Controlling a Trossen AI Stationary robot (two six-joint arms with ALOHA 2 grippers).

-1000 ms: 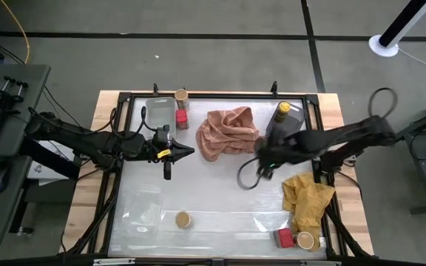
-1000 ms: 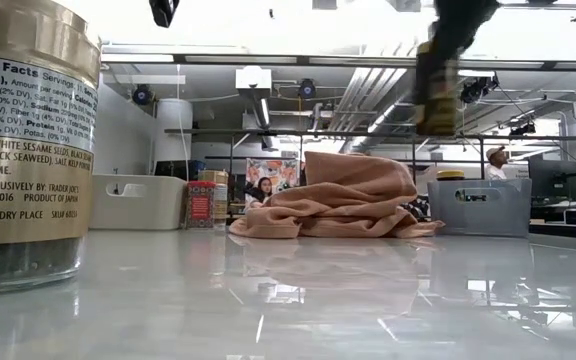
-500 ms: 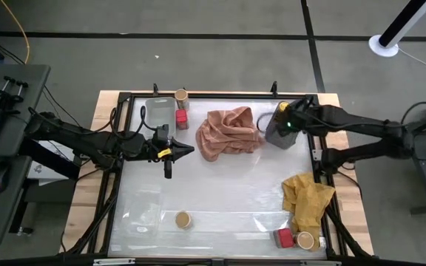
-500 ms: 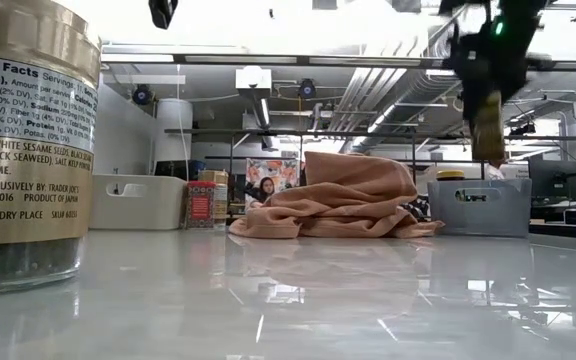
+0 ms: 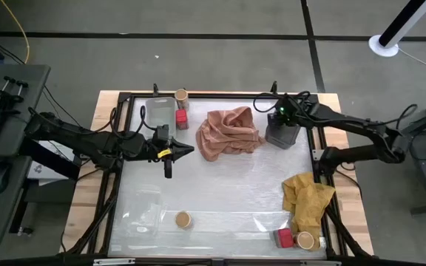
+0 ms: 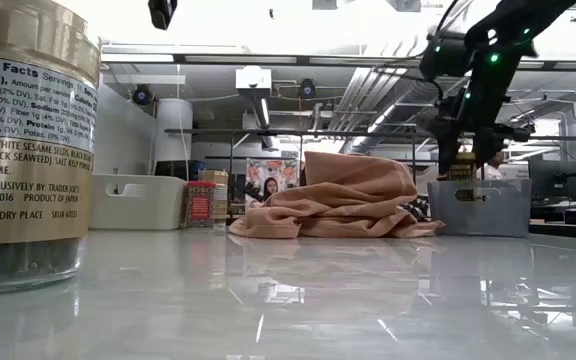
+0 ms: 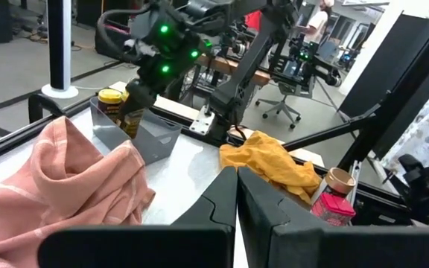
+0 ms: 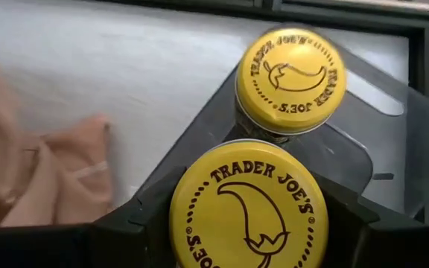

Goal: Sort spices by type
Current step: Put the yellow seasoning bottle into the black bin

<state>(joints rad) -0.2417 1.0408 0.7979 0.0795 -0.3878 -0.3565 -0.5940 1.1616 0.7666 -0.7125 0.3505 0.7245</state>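
Over the grey bin (image 5: 282,137) at about two o'clock on the white tabletop (image 5: 220,188), the right gripper (image 5: 283,117) hangs with its dark fingers (image 8: 121,223) clamped on either side of a round jar with a yellow printed lid (image 8: 249,217). A second yellow-lidded round jar (image 8: 290,79) stands in the bin just past the held one, lids nearly touching in the wrist view; from the left wrist it shows as a yellow cap (image 7: 109,97) at the bin's edge.

At the centre, a crumpled pink cloth (image 5: 228,131) lies just beside the bin, toward nine o'clock from it. The left gripper (image 5: 186,151) hovers at about ten o'clock, fingers pressed together and holding nothing, pointing toward the pink cloth.

At eleven o'clock, a clear plastic tray (image 5: 160,111) stands beside a small red boxy container (image 5: 181,118) and a round tan-lidded jar (image 5: 181,96), touching or nearly so. Another tan-lidded jar (image 5: 183,219) stands alone at about seven o'clock, well apart from both grippers. At five o'clock a rumpled yellow cloth (image 5: 307,199) lies near a second red boxy container (image 5: 285,238) and a third tan-lidded jar (image 5: 305,240), which sit side by side.
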